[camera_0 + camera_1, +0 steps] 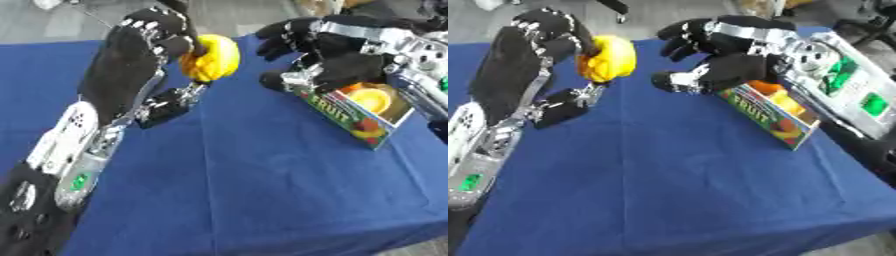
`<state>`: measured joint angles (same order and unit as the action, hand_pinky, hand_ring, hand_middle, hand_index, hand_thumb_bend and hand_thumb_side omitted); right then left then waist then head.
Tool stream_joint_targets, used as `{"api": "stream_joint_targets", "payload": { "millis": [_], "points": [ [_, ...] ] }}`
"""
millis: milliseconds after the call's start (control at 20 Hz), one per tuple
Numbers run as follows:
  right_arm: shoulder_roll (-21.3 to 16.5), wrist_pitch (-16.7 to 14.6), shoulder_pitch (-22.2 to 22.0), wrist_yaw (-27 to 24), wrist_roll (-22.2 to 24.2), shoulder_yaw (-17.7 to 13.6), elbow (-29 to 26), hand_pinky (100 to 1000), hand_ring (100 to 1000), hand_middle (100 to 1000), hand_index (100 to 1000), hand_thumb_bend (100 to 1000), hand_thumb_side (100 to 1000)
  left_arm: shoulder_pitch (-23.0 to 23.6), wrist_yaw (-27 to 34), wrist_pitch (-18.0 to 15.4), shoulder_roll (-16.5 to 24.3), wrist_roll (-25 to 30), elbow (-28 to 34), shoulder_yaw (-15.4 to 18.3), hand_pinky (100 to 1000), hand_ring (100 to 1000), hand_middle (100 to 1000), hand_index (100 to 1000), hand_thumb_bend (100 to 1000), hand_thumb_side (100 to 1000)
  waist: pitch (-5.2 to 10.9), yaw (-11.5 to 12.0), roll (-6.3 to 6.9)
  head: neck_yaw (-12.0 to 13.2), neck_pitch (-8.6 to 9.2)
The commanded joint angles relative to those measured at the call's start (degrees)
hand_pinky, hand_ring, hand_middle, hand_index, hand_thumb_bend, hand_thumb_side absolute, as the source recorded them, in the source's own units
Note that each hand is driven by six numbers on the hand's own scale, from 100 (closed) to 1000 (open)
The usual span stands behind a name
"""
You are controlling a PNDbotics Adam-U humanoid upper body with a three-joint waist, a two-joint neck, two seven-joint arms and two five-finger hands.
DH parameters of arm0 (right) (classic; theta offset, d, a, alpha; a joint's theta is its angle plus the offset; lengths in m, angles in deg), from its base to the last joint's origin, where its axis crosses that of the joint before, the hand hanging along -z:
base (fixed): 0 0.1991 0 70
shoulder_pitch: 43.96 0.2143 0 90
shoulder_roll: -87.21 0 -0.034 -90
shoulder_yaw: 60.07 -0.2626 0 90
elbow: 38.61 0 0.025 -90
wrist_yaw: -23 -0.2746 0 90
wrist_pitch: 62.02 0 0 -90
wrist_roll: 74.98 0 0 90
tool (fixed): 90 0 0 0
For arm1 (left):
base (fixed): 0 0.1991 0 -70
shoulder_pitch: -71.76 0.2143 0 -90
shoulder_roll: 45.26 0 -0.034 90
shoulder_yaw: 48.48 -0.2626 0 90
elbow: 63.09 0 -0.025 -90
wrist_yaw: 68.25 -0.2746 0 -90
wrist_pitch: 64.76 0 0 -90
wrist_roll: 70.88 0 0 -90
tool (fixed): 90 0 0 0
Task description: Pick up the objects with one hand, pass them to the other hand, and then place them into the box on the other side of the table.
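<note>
Fingers of my left hand [140, 55] curl round the yellow fruit [212, 57] upper centre — my right hand [728, 65] spread just right, above the box [367, 112] near the table [262, 190] edge.

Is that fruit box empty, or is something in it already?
Not empty. The box has an open top, and orange and yellow fruit shows inside.

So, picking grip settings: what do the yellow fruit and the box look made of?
The yellow fruit looks like smooth moulded plastic, with a soft sheen, though it could be real. The box looks like printed cardboard: thin flat walls, matte fruit graphics.
</note>
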<state>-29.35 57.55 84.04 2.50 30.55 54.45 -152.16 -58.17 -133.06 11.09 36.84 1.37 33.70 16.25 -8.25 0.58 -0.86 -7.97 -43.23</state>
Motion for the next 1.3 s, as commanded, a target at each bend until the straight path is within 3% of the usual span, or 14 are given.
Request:
{"api": "stream_joint_targets", "payload": {
  "millis": [50,1300],
  "points": [
    [-0.23,0.29,1.48,-0.03,0.72,-0.32,-1.03,698,920,837,940,378,365,-1.30,-1.36,-0.63,-0.50,-0.06,0.44,0.03,591,538,488,488,100,100,1.88,0.04,-0.86,-0.16,-0.07],
    [1.82,2.86,2.14,-2.42,-0.67,0.87,-1.03,688,904,820,923,314,386,-2.11,-2.12,-2.50,-2.90,-1.73,1.58,-1.74,587,538,487,490,100,100,1.51,0.43,-1.04,-1.35,0.31]
  ]
}}
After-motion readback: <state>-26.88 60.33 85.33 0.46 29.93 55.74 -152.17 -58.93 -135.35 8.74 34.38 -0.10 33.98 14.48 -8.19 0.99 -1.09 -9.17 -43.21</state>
